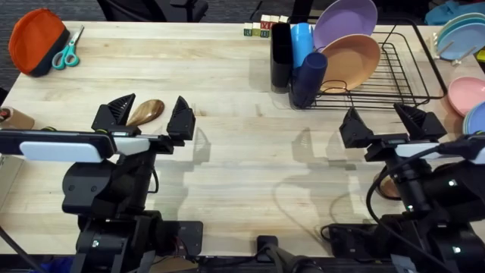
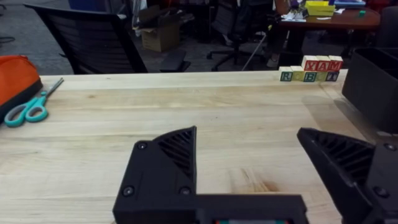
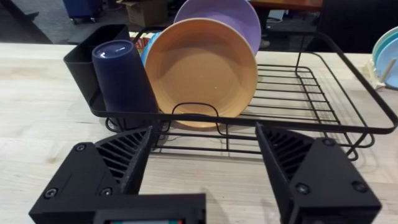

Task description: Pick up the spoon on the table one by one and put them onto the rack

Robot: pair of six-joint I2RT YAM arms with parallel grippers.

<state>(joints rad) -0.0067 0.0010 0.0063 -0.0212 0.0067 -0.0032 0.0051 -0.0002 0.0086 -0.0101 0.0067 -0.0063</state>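
Note:
A brown wooden spoon (image 1: 149,111) lies on the light wooden table (image 1: 242,152). Its oval bowl shows between the two black fingers of my left gripper (image 1: 155,101), which hovers over it, open; its handle is hidden under the arm. In the left wrist view that gripper (image 2: 249,155) has only bare wood in its gap. My right gripper (image 1: 377,114) is open too, just in front of the black wire rack (image 1: 402,72). Seen from the right wrist, it (image 3: 202,162) faces the rack (image 3: 298,87). A brown rounded thing (image 1: 389,186) peeks out under the right arm.
The rack holds an orange plate (image 1: 350,62), a purple plate (image 1: 345,21), a navy cup (image 1: 308,76), a blue cup (image 1: 301,39) and a black utensil holder (image 1: 281,53). Teal scissors (image 1: 70,51) and an orange pouch (image 1: 34,38) lie far left. Letter blocks (image 1: 261,27) and loose plates (image 1: 462,38) sit beyond.

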